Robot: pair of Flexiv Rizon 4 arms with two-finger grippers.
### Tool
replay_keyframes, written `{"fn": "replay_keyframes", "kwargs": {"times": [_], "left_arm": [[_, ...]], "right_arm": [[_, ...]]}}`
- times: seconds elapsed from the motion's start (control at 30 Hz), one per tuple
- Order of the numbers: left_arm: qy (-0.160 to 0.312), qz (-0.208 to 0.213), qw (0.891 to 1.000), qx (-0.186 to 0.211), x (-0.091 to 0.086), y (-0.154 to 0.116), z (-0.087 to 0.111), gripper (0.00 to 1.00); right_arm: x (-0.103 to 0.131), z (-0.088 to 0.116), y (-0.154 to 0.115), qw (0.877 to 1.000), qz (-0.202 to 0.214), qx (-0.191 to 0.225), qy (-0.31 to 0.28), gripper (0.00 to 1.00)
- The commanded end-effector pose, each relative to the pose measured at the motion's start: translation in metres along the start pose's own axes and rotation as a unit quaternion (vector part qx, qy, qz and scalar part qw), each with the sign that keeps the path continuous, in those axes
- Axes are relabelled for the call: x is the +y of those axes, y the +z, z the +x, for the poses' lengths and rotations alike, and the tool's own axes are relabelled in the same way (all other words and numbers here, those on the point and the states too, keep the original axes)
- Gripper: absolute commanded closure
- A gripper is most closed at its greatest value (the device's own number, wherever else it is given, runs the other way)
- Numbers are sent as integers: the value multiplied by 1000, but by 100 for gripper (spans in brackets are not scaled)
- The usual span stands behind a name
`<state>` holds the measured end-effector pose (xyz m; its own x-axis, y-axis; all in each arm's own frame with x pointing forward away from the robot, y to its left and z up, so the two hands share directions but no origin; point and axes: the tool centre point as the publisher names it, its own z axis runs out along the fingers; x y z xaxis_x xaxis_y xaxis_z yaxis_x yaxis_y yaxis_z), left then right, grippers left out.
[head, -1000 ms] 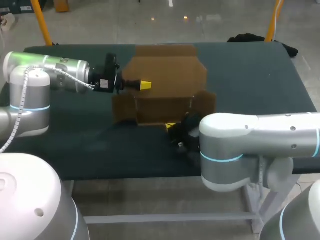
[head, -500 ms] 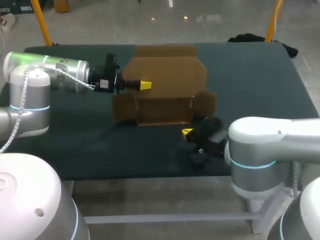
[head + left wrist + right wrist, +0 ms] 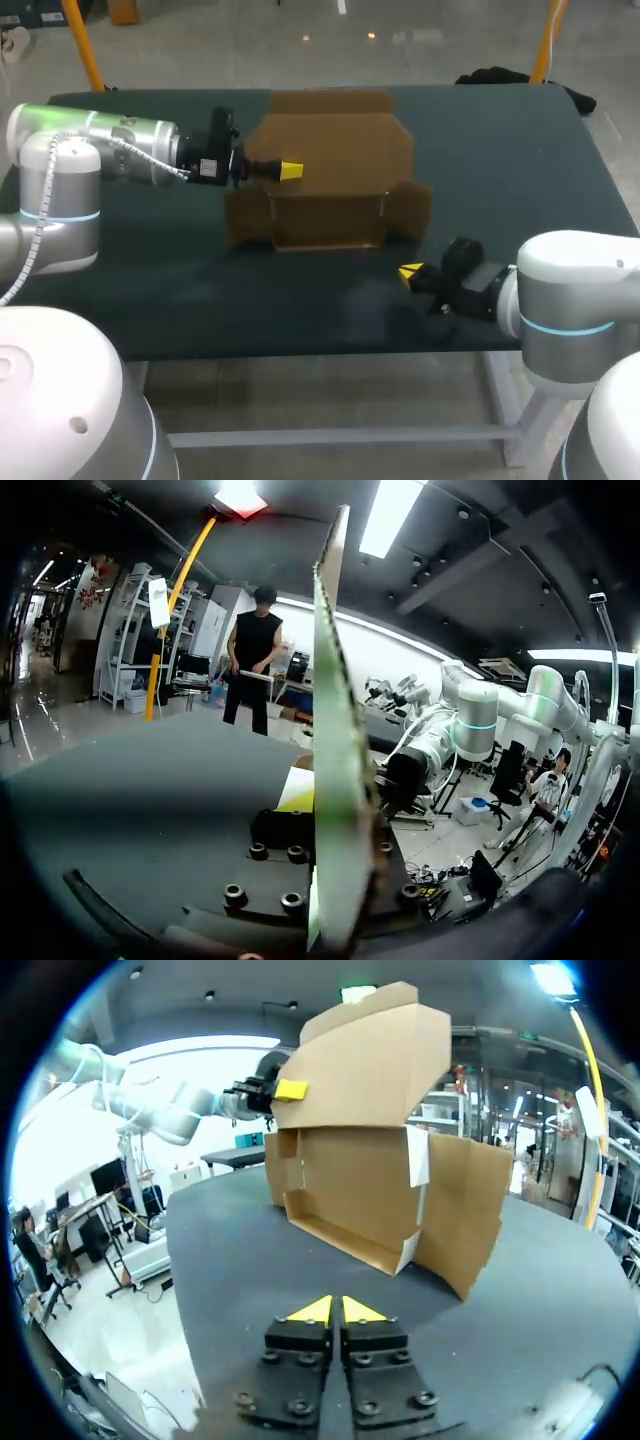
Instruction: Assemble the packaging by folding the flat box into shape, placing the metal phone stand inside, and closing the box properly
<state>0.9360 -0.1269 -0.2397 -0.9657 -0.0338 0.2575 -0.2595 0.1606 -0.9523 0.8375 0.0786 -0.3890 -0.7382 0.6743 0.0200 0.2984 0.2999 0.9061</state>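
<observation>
Our left gripper (image 3: 290,171) was clamped on the raised back panel of the box (image 3: 330,190). The box sat in the upper middle of the frame, its long side running left to right. Our right gripper (image 3: 410,271), fingers together and empty, lay just below and right of the box's open front, the nearer arm to that side. Bare table (image 3: 520,160) spread to the right. We saw no phone stand.

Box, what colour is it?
The box is brown on the inside and white on its other side, and it shows best in the right wrist view.
</observation>
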Motion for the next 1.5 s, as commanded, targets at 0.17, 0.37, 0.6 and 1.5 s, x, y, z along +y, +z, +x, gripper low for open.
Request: {"fn": "replay_keyframes", "kwargs": {"times": [0.17,0.37,0.6,1.5], "left_arm": [[0,-1,1000,1,3,0,-1,100],[0,-1,1000,1,3,0,-1,100],[0,-1,1000,1,3,0,-1,100],[0,-1,1000,1,3,0,-1,100]], "right_arm": [[-10,-17,-33,997,-2,83,-8,71],[-12,-26,-44,996,2,86,-20,55],[-10,-49,-52,996,8,78,-35,38],[25,-119,11,989,-14,78,-124,11]]}}
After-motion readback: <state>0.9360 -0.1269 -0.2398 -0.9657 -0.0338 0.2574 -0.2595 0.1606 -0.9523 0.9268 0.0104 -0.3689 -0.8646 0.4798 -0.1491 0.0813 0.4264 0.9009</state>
